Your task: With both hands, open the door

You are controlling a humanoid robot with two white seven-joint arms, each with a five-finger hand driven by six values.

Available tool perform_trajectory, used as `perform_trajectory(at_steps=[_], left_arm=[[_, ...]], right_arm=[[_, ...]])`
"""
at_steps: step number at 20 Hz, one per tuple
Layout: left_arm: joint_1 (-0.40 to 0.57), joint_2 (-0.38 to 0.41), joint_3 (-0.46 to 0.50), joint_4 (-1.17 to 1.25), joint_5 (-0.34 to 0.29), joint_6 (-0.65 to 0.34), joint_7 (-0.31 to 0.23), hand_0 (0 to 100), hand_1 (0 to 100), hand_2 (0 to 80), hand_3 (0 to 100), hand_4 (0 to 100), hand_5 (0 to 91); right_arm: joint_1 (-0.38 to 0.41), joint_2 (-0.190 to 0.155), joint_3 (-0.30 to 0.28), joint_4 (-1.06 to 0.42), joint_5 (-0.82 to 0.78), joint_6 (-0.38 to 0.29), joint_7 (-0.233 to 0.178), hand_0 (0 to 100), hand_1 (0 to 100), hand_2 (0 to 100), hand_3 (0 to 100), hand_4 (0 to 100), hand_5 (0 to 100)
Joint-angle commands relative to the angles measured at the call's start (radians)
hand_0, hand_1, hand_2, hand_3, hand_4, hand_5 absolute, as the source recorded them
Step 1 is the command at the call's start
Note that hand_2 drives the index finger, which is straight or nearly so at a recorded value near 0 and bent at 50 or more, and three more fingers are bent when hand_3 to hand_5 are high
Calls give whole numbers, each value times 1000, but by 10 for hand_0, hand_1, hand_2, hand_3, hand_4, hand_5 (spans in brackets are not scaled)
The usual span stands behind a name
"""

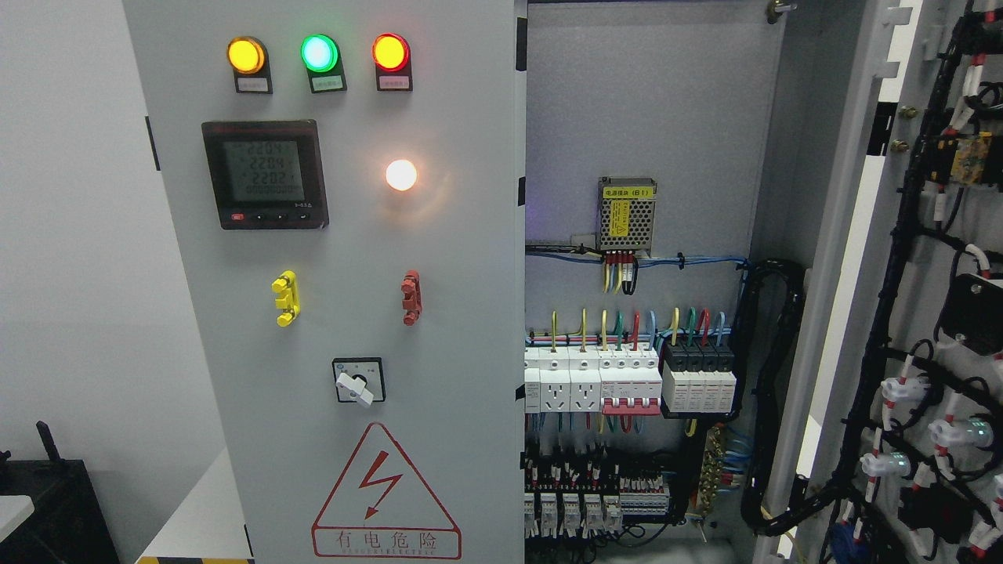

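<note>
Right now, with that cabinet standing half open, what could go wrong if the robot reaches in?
The right door is swung wide, so the breakers and coloured wires lie exposed; the lit lamps and meter suggest power is on. The black cable bundle by the hinge could snag an arm. The left door looks closed, and neither robot hand is in view.

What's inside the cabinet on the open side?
A power supply sits up top, a breaker row mid-height, terminal blocks below. The closed left door covers everything behind it.
</note>
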Motion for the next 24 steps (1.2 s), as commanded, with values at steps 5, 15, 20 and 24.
perform_trajectory(at_steps=[5, 15, 20, 24], left_arm=[[202, -329, 417, 736, -432, -150, 17, 0, 0, 0, 0, 30, 0], [-185, -507, 414, 1318, -540, -138, 102, 0, 0, 0, 0, 29, 0], [-237, -615, 425, 1404, -675, -127, 308, 0, 0, 0, 0, 29, 0], [-275, -684, 429, 1407, -699, -38, 402, 0, 0, 0, 0, 29, 0]], right_arm=[[0, 0, 0, 0, 0, -1, 0, 0, 0, 0, 0, 0, 0], [0, 0, 0, 0, 0, 1, 0, 0, 0, 0, 0, 0, 0], [0, 0, 0, 0, 0, -1, 0, 0, 0, 0, 0, 0, 0], [0, 0, 0, 0, 0, 1, 0, 0, 0, 0, 0, 0, 0]])
